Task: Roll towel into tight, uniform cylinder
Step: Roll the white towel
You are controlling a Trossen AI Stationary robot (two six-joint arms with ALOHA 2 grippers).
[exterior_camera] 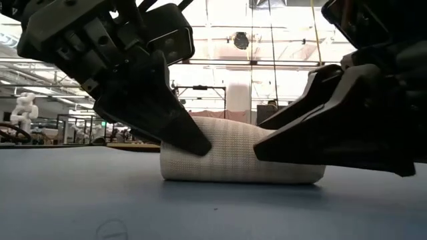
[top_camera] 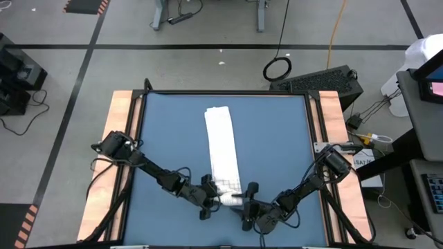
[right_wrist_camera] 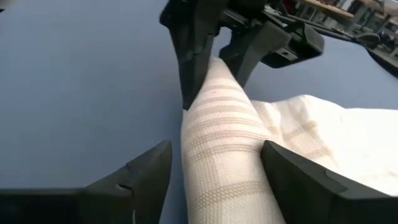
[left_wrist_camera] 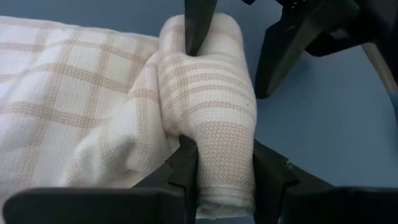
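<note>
Rolling is under way: the towel (top_camera: 223, 149) lies as a strip down the middle of the blue surface (top_camera: 166, 131), its 6 o'clock end already wound into a short roll. The left gripper (left_wrist_camera: 224, 168) pinches one end of that roll. The right gripper (right_wrist_camera: 214, 171) straddles the other end, jaws spread, seemingly not touching. Next, both should turn the roll evenly toward 12 o'clock.
</note>
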